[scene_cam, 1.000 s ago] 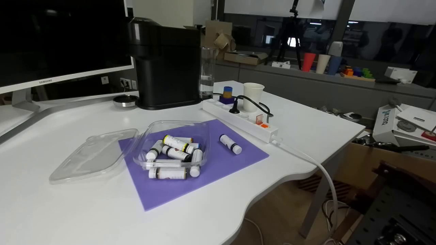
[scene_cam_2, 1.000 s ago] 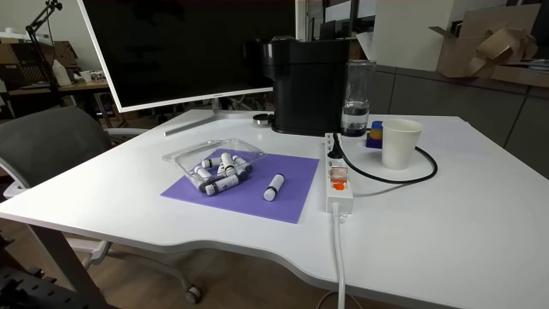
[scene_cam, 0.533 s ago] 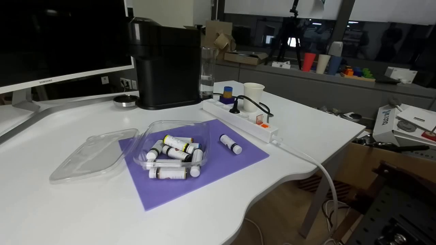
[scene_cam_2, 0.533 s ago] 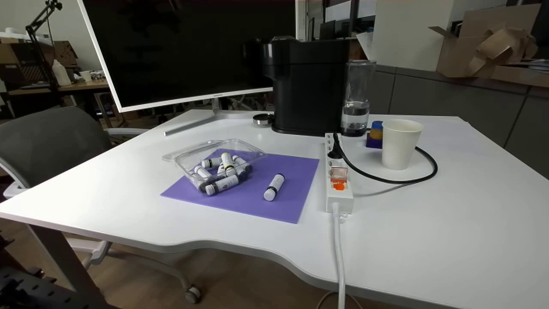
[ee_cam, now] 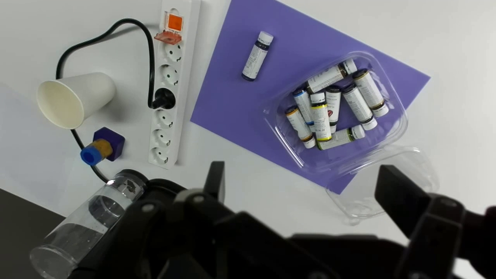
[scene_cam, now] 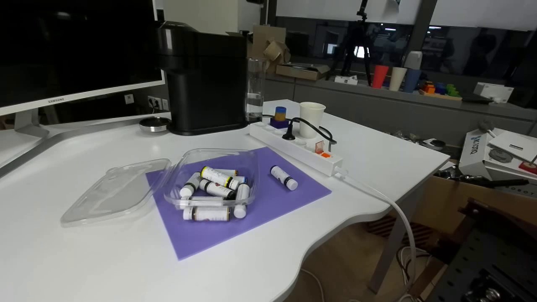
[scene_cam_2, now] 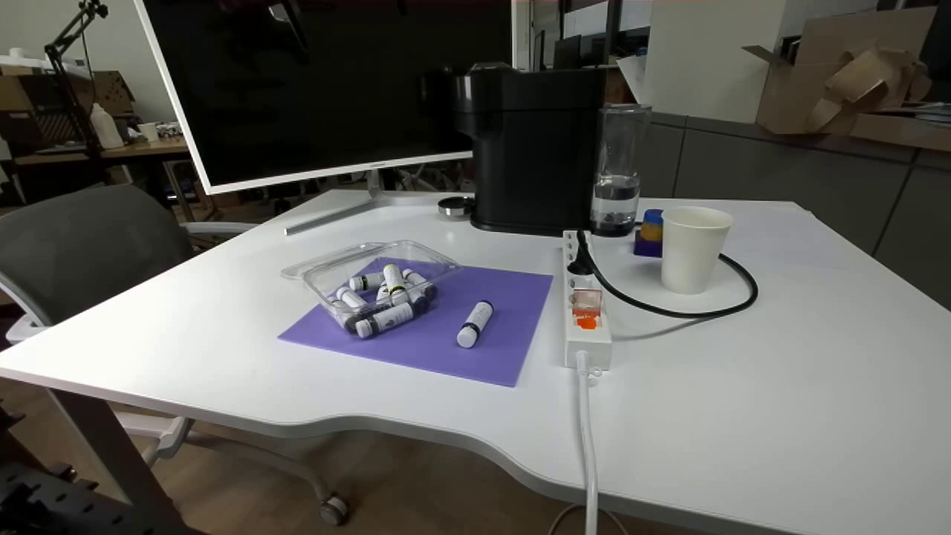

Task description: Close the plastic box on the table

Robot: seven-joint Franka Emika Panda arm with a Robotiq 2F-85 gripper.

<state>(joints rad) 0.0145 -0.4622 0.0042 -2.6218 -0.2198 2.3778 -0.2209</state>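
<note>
Above the white table [ee_cam: 267, 186], the gripper [ee_cam: 302, 170] hung along the lower part of the wrist view, pointing downward, its fingers [ee_cam: 215, 180] spread wide, one left of middle, the other far right. Left to right in that view came a white cup [ee_cam: 81, 99], a power strip [ee_cam: 182, 77], a loose vial [ee_cam: 255, 58] on a purple mat [ee_cam: 223, 85], then the plastic box [ee_cam: 296, 157], resting mostly over the mat, beyond the fingertips and apart from them. Several vials [ee_cam: 321, 118] lay inside. The box's long axis slanted from lower left to upper right, its mouth upward; the clear lid [ee_cam: 362, 193] was folded out from its lower-right side, partly behind the far-right finger. Since half a second before, box, lid and vials had kept their places in both exterior views. In an exterior view, a dim reflection [scene_cam_2: 291, 30] on the monitor [scene_cam_2: 349, 104] had altered; in an exterior view, a small dark shape [scene_cam: 254, 1] had come in at the top edge, too little of it showing to name.
</note>
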